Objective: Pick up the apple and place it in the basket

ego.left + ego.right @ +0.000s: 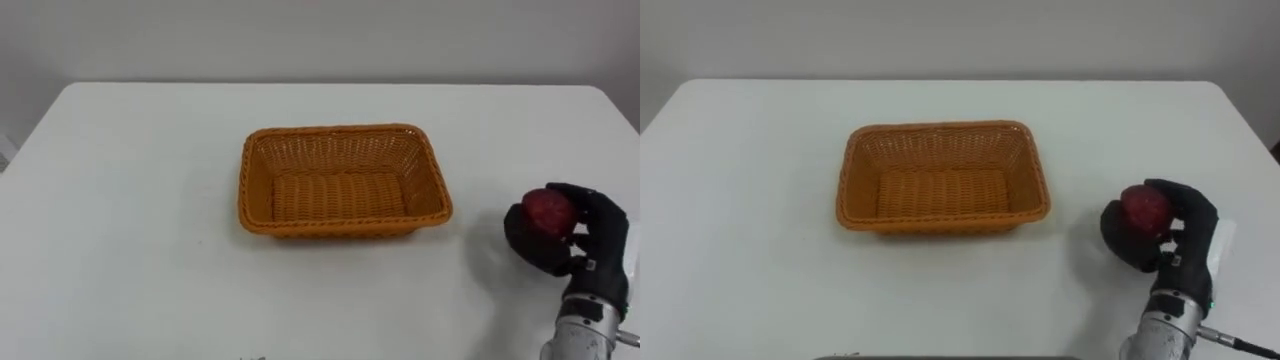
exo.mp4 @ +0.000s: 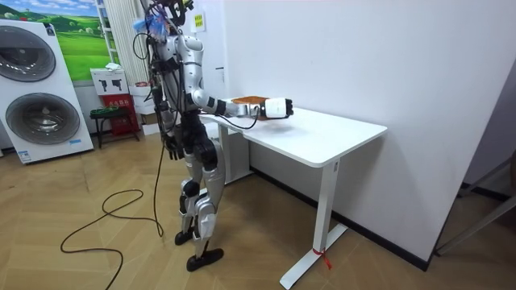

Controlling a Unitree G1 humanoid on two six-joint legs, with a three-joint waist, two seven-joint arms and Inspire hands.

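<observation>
The right arm shows at the lower right, stretched forward. The right hand [image 1: 598, 242] is turned on its side, its fingers [image 1: 592, 203] and thumb curled round the apple [image 1: 548, 211]. The left hand [image 2: 172, 149] hangs down beside the robot's hip.

My right hand [image 1: 590, 240], lower right of the frame, is black with a white tag at its back, set on a round silver-grey forearm; my torso and legs are silver with dark cables.
</observation>
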